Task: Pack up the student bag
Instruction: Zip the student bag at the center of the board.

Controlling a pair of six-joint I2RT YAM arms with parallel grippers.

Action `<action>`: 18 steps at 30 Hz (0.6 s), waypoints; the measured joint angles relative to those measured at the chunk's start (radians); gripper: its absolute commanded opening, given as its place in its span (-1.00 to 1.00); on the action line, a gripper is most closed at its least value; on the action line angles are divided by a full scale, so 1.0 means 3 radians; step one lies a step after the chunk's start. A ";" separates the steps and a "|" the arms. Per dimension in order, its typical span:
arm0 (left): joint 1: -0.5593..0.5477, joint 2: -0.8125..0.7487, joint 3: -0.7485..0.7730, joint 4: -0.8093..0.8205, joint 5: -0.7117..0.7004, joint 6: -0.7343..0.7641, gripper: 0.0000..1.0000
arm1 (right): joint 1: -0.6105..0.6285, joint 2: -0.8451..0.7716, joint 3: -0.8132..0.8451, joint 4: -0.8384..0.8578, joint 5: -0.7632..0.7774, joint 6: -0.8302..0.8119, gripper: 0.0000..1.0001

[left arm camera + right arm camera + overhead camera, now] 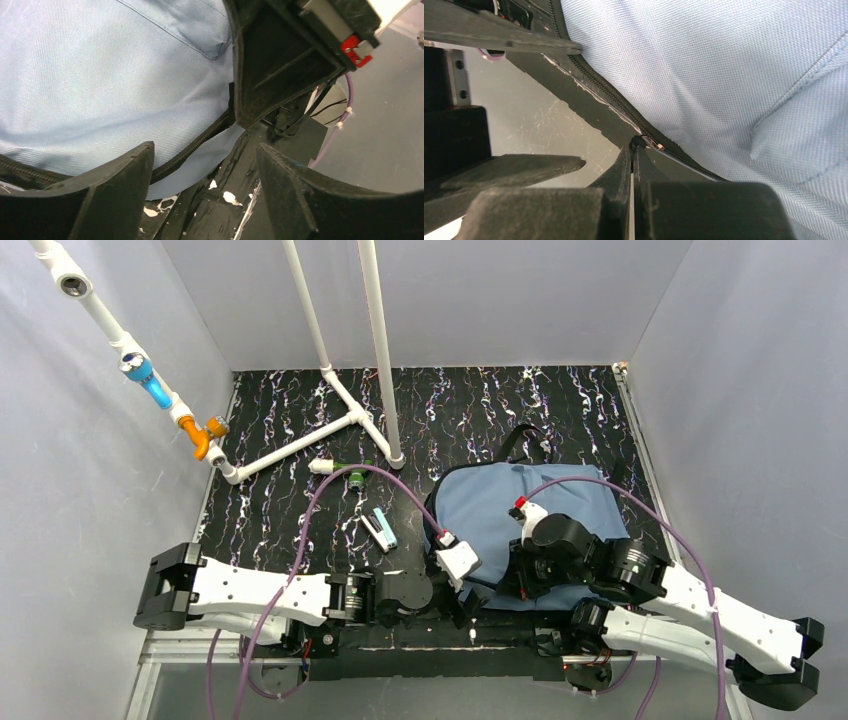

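Observation:
The slate-blue student bag [520, 505] lies flat on the black marbled table, right of centre. My right gripper [632, 150] is shut, and its tips pinch the small dark zipper pull [639, 141] by the metal slider [657, 146] at the bag's near edge [724, 75]. In the top view this gripper [515, 585] is at the bag's near edge. My left gripper [205, 170] is open and empty, its fingers either side of the bag's dark zipper line [195, 147] and the table edge. It sits just left of the right gripper [465, 595].
A small light-blue and white item [380, 530] and a small green item [355, 478] lie on the table left of the bag. A white pipe frame [330, 430] stands at the back. A pipe with blue and orange fittings [150, 380] runs along the left wall.

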 measured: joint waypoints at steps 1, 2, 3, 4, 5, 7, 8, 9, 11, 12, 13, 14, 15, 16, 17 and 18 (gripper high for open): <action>0.0014 0.0041 0.0000 0.0011 -0.0001 -0.0023 0.30 | -0.0001 -0.0045 0.0000 0.0018 0.0022 0.0004 -0.97; 0.0031 0.0061 0.0001 0.0033 0.0000 -0.0070 0.24 | 0.0000 -0.0083 0.0000 0.0032 0.0045 0.0005 -0.97; 0.0053 0.0071 0.0001 0.0057 0.0000 -0.0123 0.17 | 0.0000 -0.0109 0.0000 0.0047 0.0066 0.0005 -0.97; 0.0078 0.0078 0.0003 0.0094 0.0000 -0.0192 0.13 | 0.0000 -0.0118 0.0000 0.0065 0.0075 0.0004 -0.97; 0.0094 0.0079 0.0003 0.0125 0.0003 -0.0262 0.11 | 0.0000 -0.0128 0.0000 0.0094 0.0086 0.0004 -0.97; 0.0120 0.0074 -0.0010 0.0193 0.0004 -0.0375 0.12 | 0.0000 -0.0128 -0.0010 0.0211 0.0132 0.0003 -0.97; 0.0122 0.0050 -0.0046 0.0262 0.0008 -0.0431 0.14 | -0.0001 -0.0117 -0.0017 0.0270 0.0146 0.0004 -0.97; 0.0121 -0.0004 -0.0121 0.0343 0.0017 -0.0482 0.17 | -0.0001 -0.0090 -0.0036 0.0381 0.0159 0.0003 -0.97; 0.0121 -0.0175 -0.0320 0.0439 0.0024 -0.0561 0.22 | -0.0001 -0.0011 -0.0072 0.0599 0.0136 -0.0006 -0.97; 0.0121 -0.0272 -0.0413 0.0456 0.0025 -0.0595 0.25 | -0.0001 0.0055 -0.0095 0.0724 0.0109 -0.0017 -0.97; 0.0121 -0.0388 -0.0514 0.0479 0.0024 -0.0631 0.27 | -0.0001 0.0126 -0.0121 0.0860 0.0070 -0.0036 -0.97; 0.0121 -0.0467 -0.0575 0.0482 0.0018 -0.0659 0.29 | -0.0001 0.0206 -0.0136 0.0965 0.0039 -0.0064 -0.90; 0.0121 -0.0559 -0.0638 0.0501 0.0008 -0.0679 0.33 | -0.0001 0.0294 -0.0146 0.1040 0.0015 -0.0090 -0.55; 0.0121 -0.0641 -0.0692 0.0512 -0.0008 -0.0696 0.36 | -0.0001 0.0354 -0.0148 0.1067 0.0006 -0.0104 -0.39; 0.0122 -0.0730 -0.0745 0.0524 -0.0028 -0.0722 0.38 | -0.0001 0.0413 -0.0146 0.1069 0.0006 -0.0123 -0.30; 0.0121 -0.0804 -0.0782 0.0524 -0.0050 -0.0748 0.41 | -0.0001 0.0455 -0.0142 0.1050 0.0019 -0.0151 -0.20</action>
